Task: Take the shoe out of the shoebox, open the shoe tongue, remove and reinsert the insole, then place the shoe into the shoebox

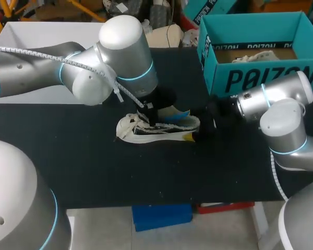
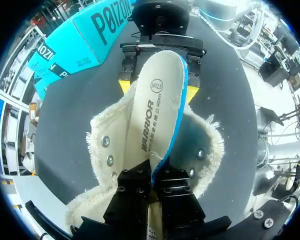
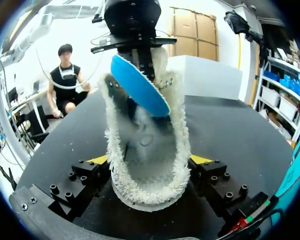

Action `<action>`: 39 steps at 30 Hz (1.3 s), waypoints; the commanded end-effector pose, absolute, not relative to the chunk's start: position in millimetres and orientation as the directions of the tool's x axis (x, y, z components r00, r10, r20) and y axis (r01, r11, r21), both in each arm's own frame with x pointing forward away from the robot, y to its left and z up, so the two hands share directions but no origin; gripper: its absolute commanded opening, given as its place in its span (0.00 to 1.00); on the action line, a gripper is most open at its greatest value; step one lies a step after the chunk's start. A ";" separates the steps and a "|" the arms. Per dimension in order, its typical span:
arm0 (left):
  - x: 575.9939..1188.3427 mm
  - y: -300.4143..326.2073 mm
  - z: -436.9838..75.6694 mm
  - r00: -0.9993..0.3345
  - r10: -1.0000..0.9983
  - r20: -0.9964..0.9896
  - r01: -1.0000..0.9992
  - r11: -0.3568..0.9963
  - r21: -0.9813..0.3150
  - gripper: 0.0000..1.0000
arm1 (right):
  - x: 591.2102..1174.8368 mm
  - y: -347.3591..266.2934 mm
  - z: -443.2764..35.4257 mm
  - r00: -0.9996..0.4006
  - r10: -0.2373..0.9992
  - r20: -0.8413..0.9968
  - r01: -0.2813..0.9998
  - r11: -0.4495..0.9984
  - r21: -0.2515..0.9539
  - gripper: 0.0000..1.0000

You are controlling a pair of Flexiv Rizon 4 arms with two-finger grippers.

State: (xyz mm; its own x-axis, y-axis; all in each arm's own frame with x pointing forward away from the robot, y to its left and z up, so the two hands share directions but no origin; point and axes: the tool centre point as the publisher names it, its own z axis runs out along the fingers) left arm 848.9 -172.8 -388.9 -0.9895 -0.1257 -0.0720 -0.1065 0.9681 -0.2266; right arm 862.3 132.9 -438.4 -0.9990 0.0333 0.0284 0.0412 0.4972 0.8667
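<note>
Over the shoe [image 1: 182, 125] that your right gripper [image 3: 151, 160] clamps, your left gripper [image 2: 151, 182] pinches the insole [image 2: 157, 115]: guide it straight and slowly

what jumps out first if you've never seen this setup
The insole, white on top and blue beneath, sticks half out of the frayed white shoe, pinched by the left gripper. The right gripper clamps the shoe from both sides on the black table. The open teal shoebox stands at the table's far right.
</note>
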 end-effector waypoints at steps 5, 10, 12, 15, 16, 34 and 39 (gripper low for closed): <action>846.9 -186.2 -407.6 -0.993 -0.094 -0.068 -0.080 0.978 -0.191 0.00 | 862.1 130.6 -442.1 -0.999 0.034 0.029 0.042 0.499 0.866 0.00; 848.2 -190.5 -416.6 -0.994 -0.078 -0.071 -0.064 0.982 -0.175 0.11 | 862.1 130.6 -442.1 -0.999 0.034 0.029 0.042 0.499 0.866 0.00; 848.3 -190.9 -416.9 -0.995 -0.061 -0.084 -0.046 0.983 -0.176 0.19 | 862.1 130.6 -442.1 -0.999 0.034 0.029 0.042 0.499 0.866 0.00; 847.4 -190.9 -416.0 -0.993 -0.055 -0.105 -0.035 0.984 -0.177 0.36 | 862.1 130.6 -442.1 -0.999 0.034 0.029 0.042 0.499 0.866 0.00; 847.2 -190.6 -415.3 -0.991 -0.051 -0.121 -0.028 0.983 -0.179 0.39 | 862.1 130.6 -442.1 -0.999 0.034 0.029 0.042 0.499 0.866 0.00; 845.9 -205.0 -417.2 -0.929 -0.099 -0.356 -0.029 0.980 -0.198 0.51 | 862.1 130.6 -442.1 -0.999 0.034 0.029 0.042 0.499 0.866 0.00; 852.1 -213.8 -419.5 -0.925 -0.126 -0.358 -0.045 0.973 -0.224 0.50 | 862.1 130.6 -442.1 -0.999 0.034 0.029 0.042 0.499 0.866 0.00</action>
State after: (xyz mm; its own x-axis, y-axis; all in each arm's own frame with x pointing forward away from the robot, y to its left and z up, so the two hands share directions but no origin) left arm 852.0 -209.0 -409.9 -0.9257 -0.1248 -0.3571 -0.0458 0.9740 -0.2217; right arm 861.9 131.6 -438.4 -0.9991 0.0330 0.0279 0.0407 0.4971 0.8667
